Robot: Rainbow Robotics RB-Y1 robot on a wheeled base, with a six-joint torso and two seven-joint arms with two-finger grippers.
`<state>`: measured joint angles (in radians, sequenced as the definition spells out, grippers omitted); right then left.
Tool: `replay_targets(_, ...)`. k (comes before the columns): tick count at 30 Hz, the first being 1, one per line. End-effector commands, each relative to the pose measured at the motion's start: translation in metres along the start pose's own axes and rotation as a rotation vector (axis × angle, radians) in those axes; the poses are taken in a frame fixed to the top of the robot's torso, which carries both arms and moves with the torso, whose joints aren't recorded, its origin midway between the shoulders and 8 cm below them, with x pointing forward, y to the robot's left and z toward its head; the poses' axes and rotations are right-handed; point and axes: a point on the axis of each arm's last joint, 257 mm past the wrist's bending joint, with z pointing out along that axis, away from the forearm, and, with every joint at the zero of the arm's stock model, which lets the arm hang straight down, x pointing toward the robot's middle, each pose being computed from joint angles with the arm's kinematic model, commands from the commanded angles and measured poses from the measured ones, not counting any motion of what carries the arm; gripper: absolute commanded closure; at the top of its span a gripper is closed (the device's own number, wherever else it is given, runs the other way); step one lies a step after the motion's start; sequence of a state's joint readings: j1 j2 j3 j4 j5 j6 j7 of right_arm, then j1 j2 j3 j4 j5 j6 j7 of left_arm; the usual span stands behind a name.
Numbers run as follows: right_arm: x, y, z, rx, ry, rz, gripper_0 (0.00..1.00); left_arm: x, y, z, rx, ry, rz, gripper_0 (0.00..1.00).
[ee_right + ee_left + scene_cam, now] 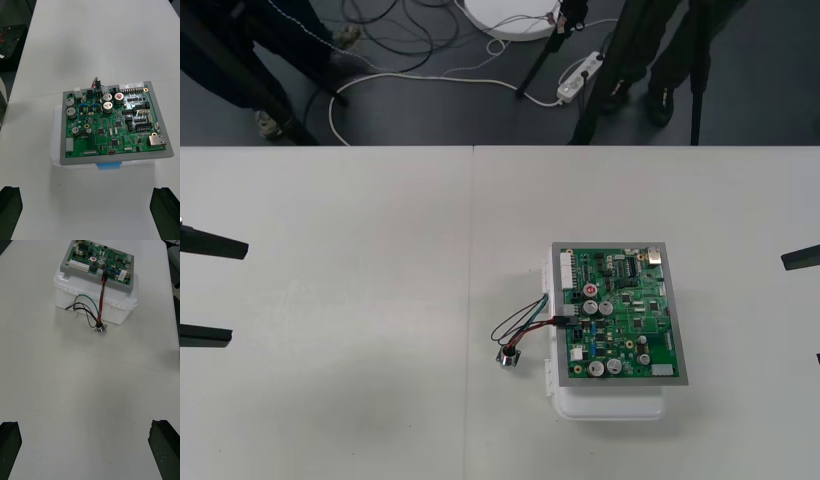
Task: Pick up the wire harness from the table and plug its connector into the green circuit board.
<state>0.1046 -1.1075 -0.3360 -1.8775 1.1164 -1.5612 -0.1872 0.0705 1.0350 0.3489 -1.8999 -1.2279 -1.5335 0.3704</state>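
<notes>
The green circuit board (620, 310) lies on its white base (610, 405), right of the table's centre. The harness's black plug (563, 321) sits in a connector on the board's left edge, as the left wrist view also shows on the plug (104, 277). Red, black and green wires (90, 309) loop down over the base wall (120, 311) to the round metal socket (100, 329), which rests on the table beside the base. My left gripper (237, 292) stands open at the far left. My right gripper (805, 305) stands open at the far right. Neither touches anything.
The pale table (360, 380) has a seam (472, 220) running front to back just left of the board. Beyond its far edge, dark floor holds cables, a white power strip (578, 78) and black stand legs (600, 90).
</notes>
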Motion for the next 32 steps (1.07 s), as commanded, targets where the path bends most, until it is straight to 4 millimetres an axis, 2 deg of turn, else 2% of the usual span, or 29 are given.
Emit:
replay_targets(1, -0.0153, -0.0077, -0.0075, 0.023, -0.015, -0.002, 0.00, 0.0093, -0.0062, -0.0148, 0.017, 0.051, 0.016, 0.00)
replay_targets(32, -0.0153, -0.0077, -0.0075, 0.023, -0.015, -0.002, 0.00, 0.0093, -0.0062, -0.0148, 0.017, 0.051, 0.016, 0.00)
